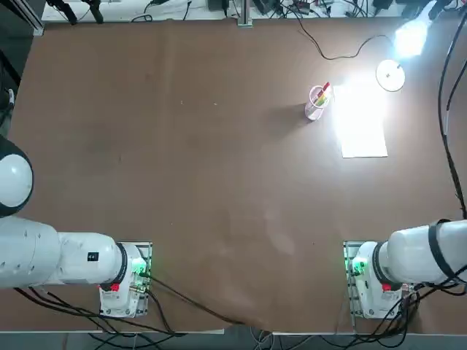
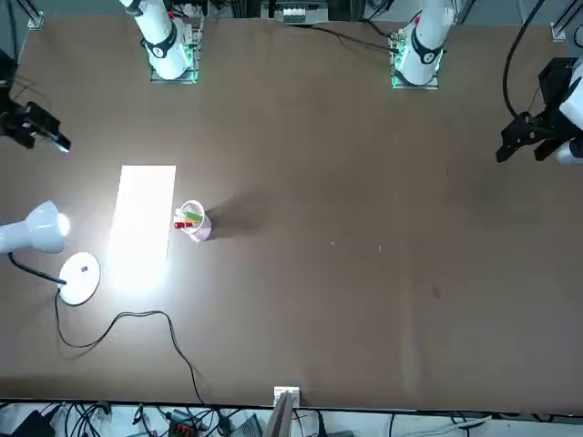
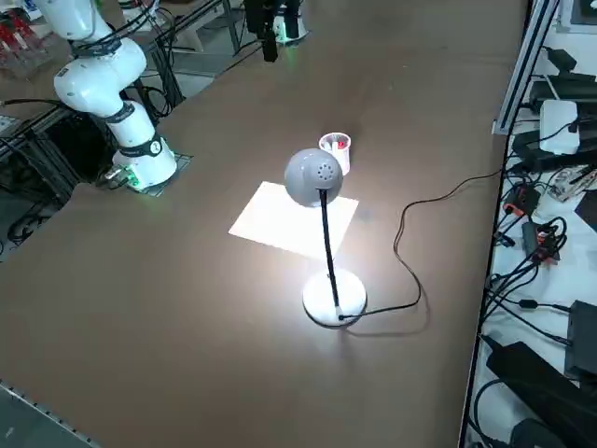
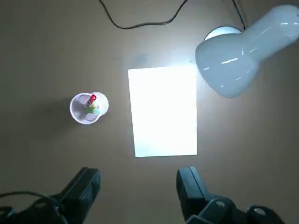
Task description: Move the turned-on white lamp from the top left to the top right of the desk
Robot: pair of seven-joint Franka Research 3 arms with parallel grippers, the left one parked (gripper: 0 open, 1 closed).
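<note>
Lamp [image 1: 398,58] stood lit at the top right of the desk [image 1: 182,168] as the overhead camera showed it, its round base [image 3: 334,297] flat on the brown surface, its glowing head [image 4: 233,58] leaning out over a sheet of white paper [image 1: 363,124]. A thin black cord [image 2: 127,328] trailed from the base in loose curves toward the far edge. Judged from its build, the lamp looked light and rigid, with a disc base heavy enough to keep it upright but a tall slim neck [image 3: 327,245] that would make it tip if pushed high up. The smooth head seemed too broad and rounded for a secure pinch; the neck, low down near the base, looked the better place to take hold. The cord would probably drag and could tug the lamp sideways on a long carry.

The right gripper [image 4: 138,184] hung above the desk on the robot's side of the paper, pointing down, its two fingers spread wide with nothing between them and touching nothing.

A whitish-pink cup [image 1: 318,102] stood upright just beside the paper, on the side away from the lamp and apart from both. It held a few pens [image 4: 92,103], one red, another greenish; how many could not be told.
</note>
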